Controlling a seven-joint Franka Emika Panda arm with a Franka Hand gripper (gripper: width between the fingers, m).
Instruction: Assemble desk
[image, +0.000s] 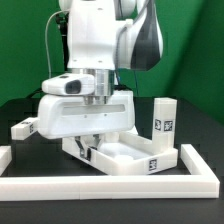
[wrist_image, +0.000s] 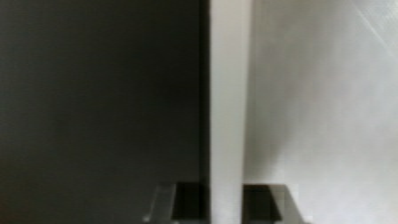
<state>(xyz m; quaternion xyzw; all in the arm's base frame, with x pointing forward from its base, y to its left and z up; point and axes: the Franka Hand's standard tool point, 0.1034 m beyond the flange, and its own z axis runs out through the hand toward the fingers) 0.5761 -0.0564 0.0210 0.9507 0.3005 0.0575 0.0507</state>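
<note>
Turning the top (image: 125, 155) beside the bars (image: 100, 183), with the gripper (image: 90, 140) clamped on its rim.

We see the gripper low at the top's edge on the exterior view's left, jaws closed. In the wrist view a thin white rim (wrist_image: 228, 100) runs straight between the fingers (wrist_image: 187, 200), so we judge it is pinching that rim. The top lies flat, rim up, against the bars toward the exterior view's right. One leg looks already fitted: it stands upright in the top's back-right corner, and another (image: 24, 128) lies well apart on the left. We take this as the positioning step. The next move calls for letting go, lifting clear and going for a leg.
</note>
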